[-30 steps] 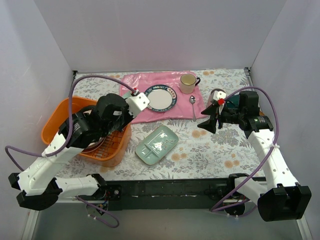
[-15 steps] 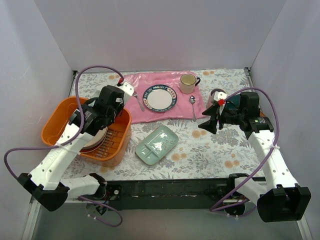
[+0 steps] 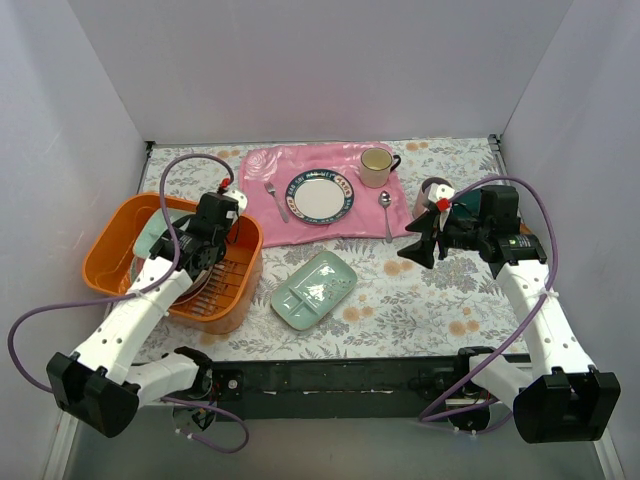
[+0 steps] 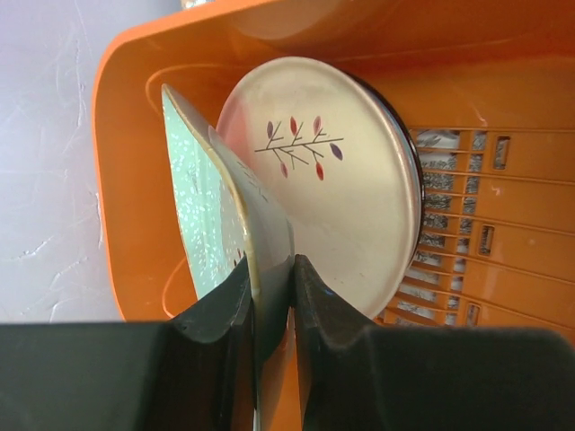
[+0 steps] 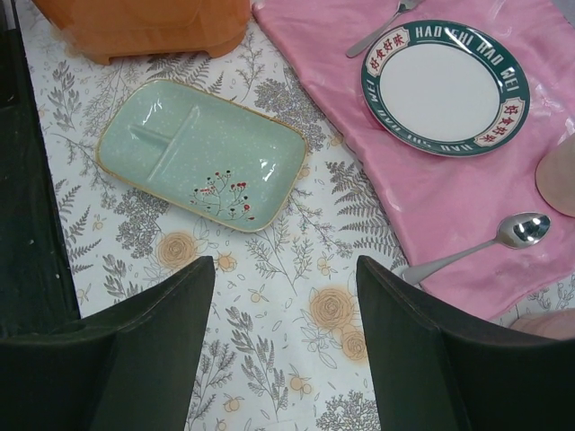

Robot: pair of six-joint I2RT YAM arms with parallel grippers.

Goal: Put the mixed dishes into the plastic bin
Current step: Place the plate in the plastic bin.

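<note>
The orange plastic bin point(image 3: 108, 238) point(image 4: 115, 162) stands at the left. My left gripper point(image 3: 200, 252) point(image 4: 269, 271) reaches down into it, shut on the rim of a pale green dish point(image 4: 199, 211) that stands on edge. A cream plate with a leaf sprig point(image 4: 334, 184) leans next to it in the bin. A pale green divided tray point(image 3: 313, 288) point(image 5: 202, 153) lies on the table right of the bin. My right gripper point(image 3: 420, 245) point(image 5: 286, 265) hovers open above the table beyond the tray, with nothing between its fingers. A pink mug point(image 3: 436, 189) and a dark green mug point(image 3: 466, 204) stand behind the right arm.
On the pink cloth mat point(image 3: 260, 222) at the back lie a white plate with a dark blue rim point(image 3: 321, 195) point(image 5: 445, 85), a fork point(image 3: 274, 200) and a spoon point(image 3: 385, 212) point(image 5: 503, 238). A cream-yellow mug point(image 3: 376, 166) stands at its far right corner.
My left arm has come down and to the left, from above the mat's edge into the bin, with the green dish in its grip. The right arm has stayed put.
</note>
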